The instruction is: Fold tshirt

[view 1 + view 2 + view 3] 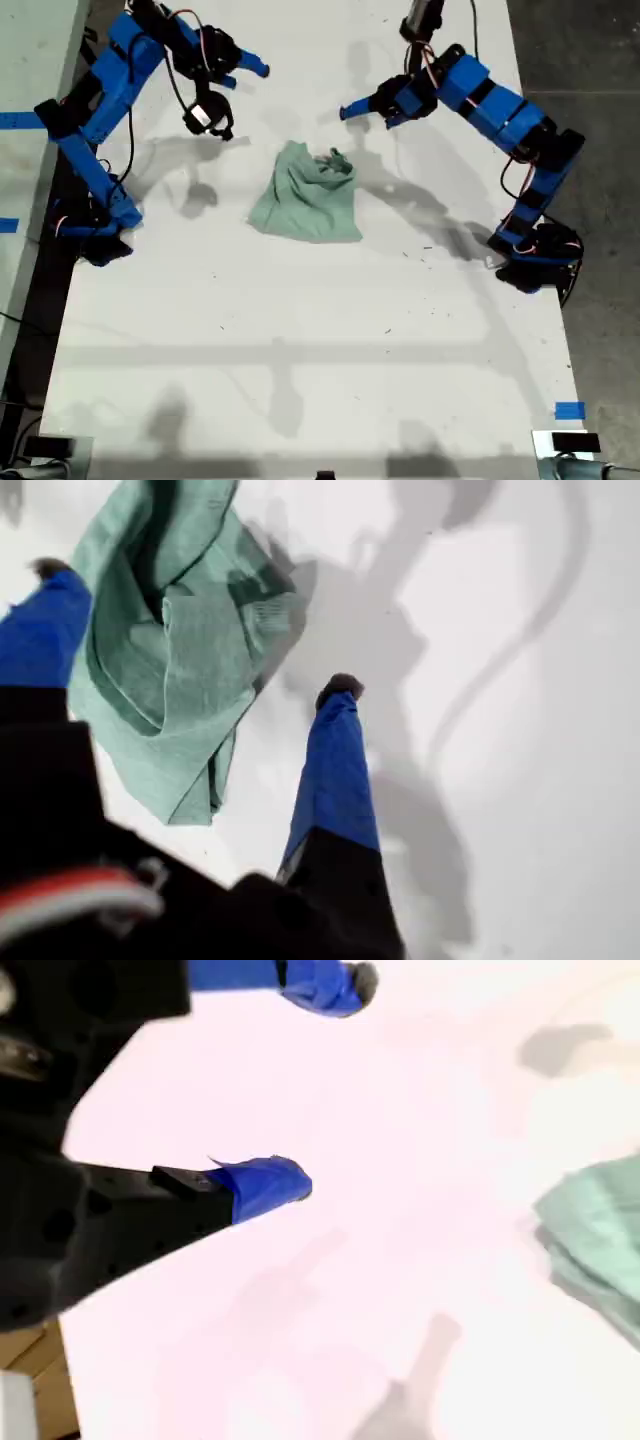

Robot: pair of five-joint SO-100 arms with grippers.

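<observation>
At the exterior view's left, my second gripper hovers, fingers apart, clear of the crumpled tshirt lying mid-worktop. My first gripper, fingers also spread, hangs nearer. Spreading the cloth flat should precede folding. Only the first wrist view reveals its bunched folds.

Table bare and open all round the tshirt, widest on the exterior view's lower half. Tshirt lies crumpled, mid-table, the only obstacle on the surface. My first gripper hangs spread above it; my second gripper, spread, well apart over bare table.
</observation>
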